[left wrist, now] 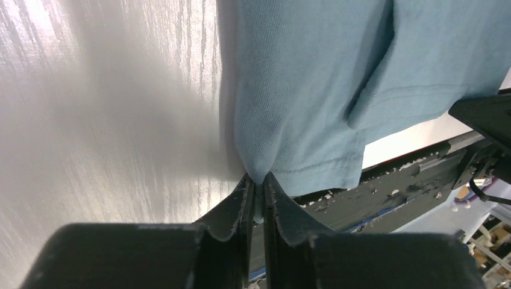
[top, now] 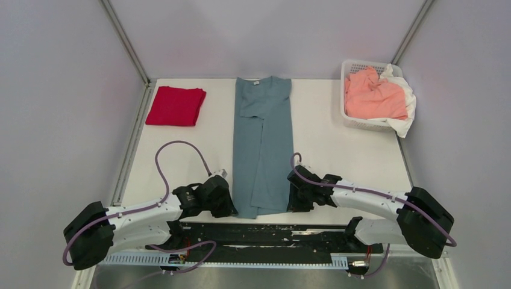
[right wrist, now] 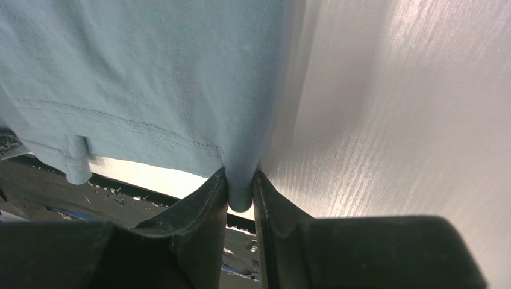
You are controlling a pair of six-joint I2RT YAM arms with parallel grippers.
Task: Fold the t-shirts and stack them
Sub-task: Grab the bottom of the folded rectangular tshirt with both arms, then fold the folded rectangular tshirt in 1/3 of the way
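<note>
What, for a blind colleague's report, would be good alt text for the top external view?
The left gripper and right gripper pinch the near corners of a teal t-shirt folded into a long strip on a white table. A folded red t-shirt lies far left; a white basket far right holds a salmon-pink t-shirt and white cloth.

A: What lies where on the desk point(top: 337, 144)?
B: Spread shirt point(top: 263, 144) down the middle, collar far, hem near; folded shirt point(top: 175, 106) far left; basket point(top: 349, 67) far right, with heaped shirts point(top: 373, 96) in it.
A: The claws?
B: Left claw point(left wrist: 258, 186) at the hem's left corner; right claw point(right wrist: 241, 189) at its right.
</note>
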